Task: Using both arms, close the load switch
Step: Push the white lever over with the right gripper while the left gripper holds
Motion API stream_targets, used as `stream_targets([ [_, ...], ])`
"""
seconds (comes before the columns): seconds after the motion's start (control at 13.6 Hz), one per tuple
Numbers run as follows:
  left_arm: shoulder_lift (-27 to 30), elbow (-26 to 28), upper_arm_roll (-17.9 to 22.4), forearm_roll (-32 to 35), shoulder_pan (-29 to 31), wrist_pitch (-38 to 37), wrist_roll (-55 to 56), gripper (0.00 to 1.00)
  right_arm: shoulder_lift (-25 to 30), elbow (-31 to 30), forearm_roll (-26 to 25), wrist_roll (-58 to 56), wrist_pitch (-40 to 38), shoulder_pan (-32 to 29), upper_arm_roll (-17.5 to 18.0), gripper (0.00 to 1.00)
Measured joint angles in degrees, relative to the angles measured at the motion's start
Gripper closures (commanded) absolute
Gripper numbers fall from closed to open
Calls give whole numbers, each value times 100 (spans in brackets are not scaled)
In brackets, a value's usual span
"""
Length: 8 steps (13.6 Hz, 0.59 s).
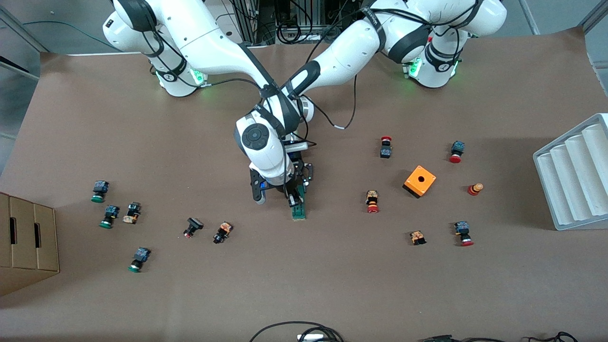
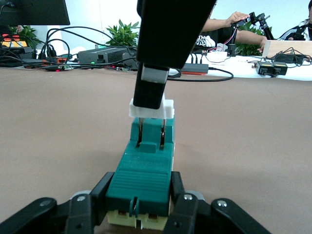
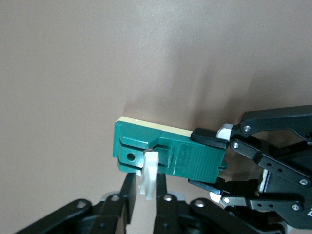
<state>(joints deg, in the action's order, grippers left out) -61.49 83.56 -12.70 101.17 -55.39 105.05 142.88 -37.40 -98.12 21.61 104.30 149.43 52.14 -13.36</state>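
Your left gripper (image 2: 139,204) clamps the load switch (image 3: 168,153); your right gripper (image 3: 146,195) pinches its white tab (image 3: 149,173), hidden in the front view.

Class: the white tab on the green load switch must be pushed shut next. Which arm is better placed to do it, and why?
Right. The right gripper is shut on the white tab, while the left gripper clamps the load switch body, steadying it.

We get even, bright overhead light in the front view; soft shadows fall toward 9 o'clock of the orange box (image 1: 420,181) and white rack (image 1: 574,173). Left wrist view: sharp foreground, washed-out bright background at 12 o'clock (slightly soft). Right wrist view: dimmer, mildly blurred.
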Motion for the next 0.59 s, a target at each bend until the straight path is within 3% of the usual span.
stream_targets([
  [0.59, -1, -3, -2, 0, 0, -5, 0, 49, -35, 180, 0, 0, -34, -109, -5, 83],
])
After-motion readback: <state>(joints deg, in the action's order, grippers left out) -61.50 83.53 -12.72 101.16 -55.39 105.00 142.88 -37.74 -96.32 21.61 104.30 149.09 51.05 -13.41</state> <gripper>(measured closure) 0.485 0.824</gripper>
